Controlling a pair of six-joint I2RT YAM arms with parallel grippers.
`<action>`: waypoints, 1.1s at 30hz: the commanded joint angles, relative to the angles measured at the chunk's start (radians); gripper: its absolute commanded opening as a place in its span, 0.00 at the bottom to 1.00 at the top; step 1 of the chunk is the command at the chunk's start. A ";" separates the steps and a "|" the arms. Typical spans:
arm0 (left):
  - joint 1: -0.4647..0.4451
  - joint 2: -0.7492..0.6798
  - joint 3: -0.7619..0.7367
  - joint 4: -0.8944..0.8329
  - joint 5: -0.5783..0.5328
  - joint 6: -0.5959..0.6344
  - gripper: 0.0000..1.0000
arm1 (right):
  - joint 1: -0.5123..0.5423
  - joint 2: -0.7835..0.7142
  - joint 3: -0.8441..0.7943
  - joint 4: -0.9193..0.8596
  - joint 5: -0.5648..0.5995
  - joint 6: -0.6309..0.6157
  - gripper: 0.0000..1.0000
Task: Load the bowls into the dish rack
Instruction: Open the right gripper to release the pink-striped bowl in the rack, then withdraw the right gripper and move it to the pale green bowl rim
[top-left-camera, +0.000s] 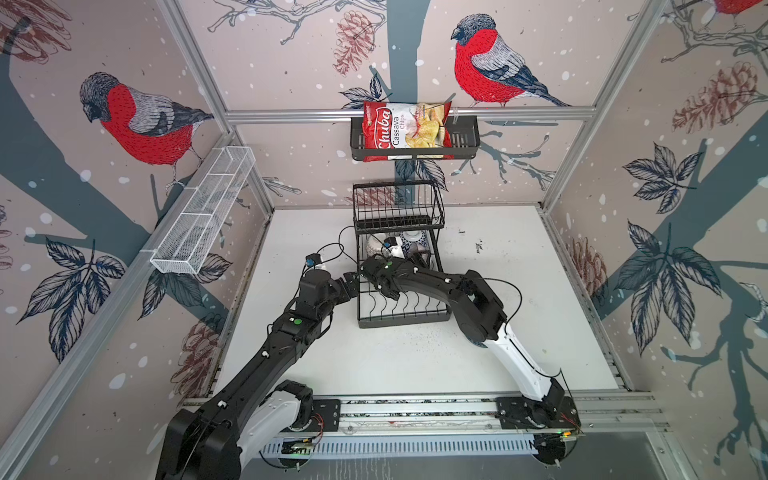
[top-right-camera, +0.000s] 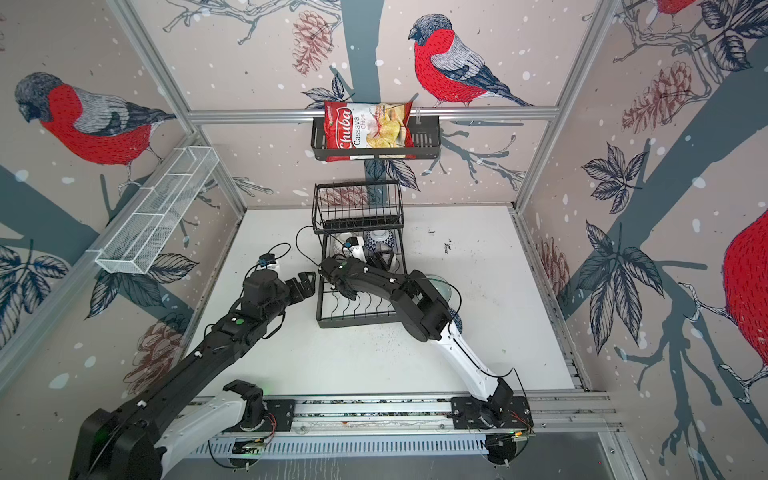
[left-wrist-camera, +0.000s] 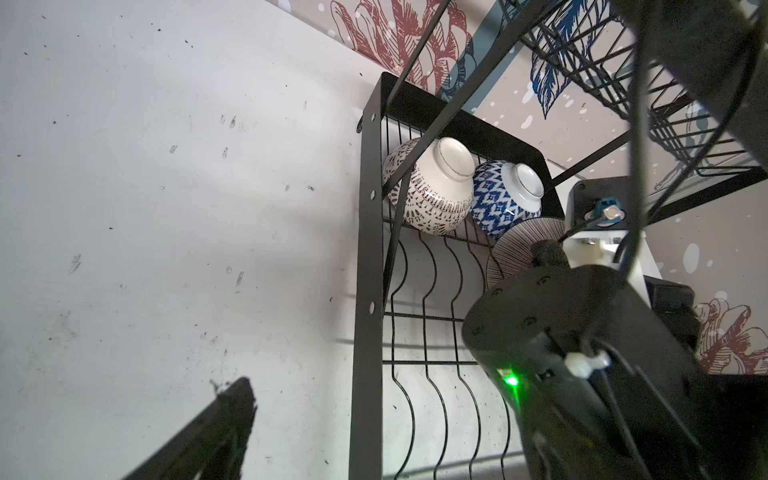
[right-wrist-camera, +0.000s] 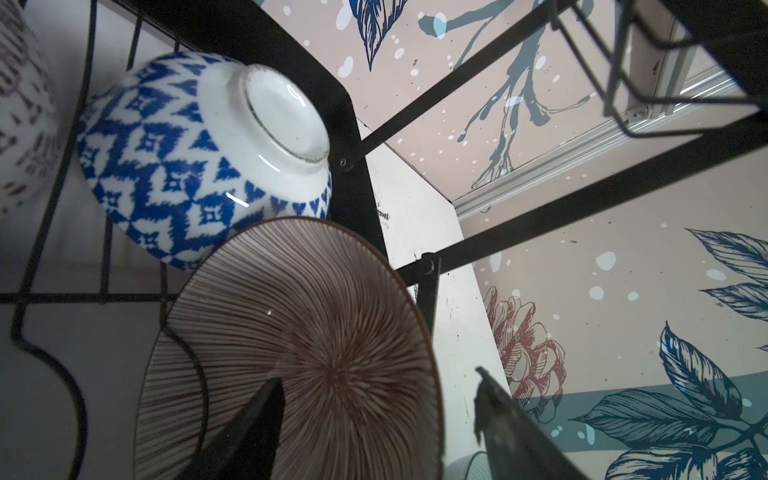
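Observation:
The black wire dish rack (top-left-camera: 401, 321) (top-right-camera: 357, 323) stands mid-table. On its lower tier lean a dotted white bowl (left-wrist-camera: 432, 191) (top-left-camera: 375, 245), a blue-patterned bowl (right-wrist-camera: 187, 166) (left-wrist-camera: 500, 195) (top-left-camera: 412, 241) and a mauve striped bowl (right-wrist-camera: 316, 332) (left-wrist-camera: 519, 245). My right gripper (right-wrist-camera: 378, 376) (top-left-camera: 417, 261) reaches into the lower tier. Its jaws stand apart astride the striped bowl's rim, open, one finger clear of it. My left gripper (top-left-camera: 352, 286) (top-right-camera: 306, 283) hangs open and empty beside the rack's left side; one finger (left-wrist-camera: 226, 428) shows.
A pale green bowl (top-right-camera: 439, 285) sits on the table right of the rack, partly behind my right arm. The rack's raised basket tier (top-left-camera: 397, 208) overhangs the bowls. A black basket with a chip bag (top-left-camera: 405, 131) and a white mesh trough (top-left-camera: 203, 212) hang on the walls.

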 joint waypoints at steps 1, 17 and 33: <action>0.001 0.000 0.007 0.040 0.008 0.008 0.96 | -0.001 -0.025 -0.011 0.017 -0.021 0.004 0.80; 0.002 0.015 0.021 0.014 0.009 0.019 0.96 | 0.004 -0.188 -0.189 0.233 -0.207 -0.090 0.92; 0.001 0.064 0.030 -0.035 0.018 0.019 0.96 | 0.041 -0.343 -0.383 0.421 -0.364 -0.141 0.98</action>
